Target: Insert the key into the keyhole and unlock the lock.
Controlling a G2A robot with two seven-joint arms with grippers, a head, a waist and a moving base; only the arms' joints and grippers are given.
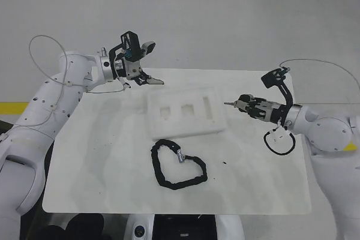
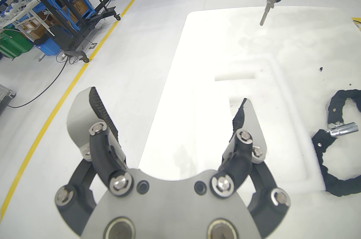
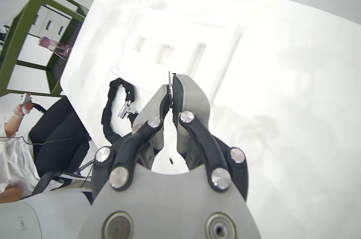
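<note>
Two arms hover over the white rectangular table (image 1: 258, 180). A white foam tray with three cut-outs (image 1: 162, 129) sits mid-table, and the black fabric-sleeved chain lock (image 1: 158, 171) lies looped just in front of it. The left gripper (image 2: 169, 99) gapes wide at the far corner. The right gripper (image 3: 170, 82) pinches the small silver metal key (image 2: 264, 15) aloft beside the tray.

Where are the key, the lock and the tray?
key (image 2: 264, 15), left wrist view, on its blade.
lock (image 1: 180, 157), top view, on its metal cylinder.
tray (image 1: 189, 125), top view, on its bare front part.
</note>
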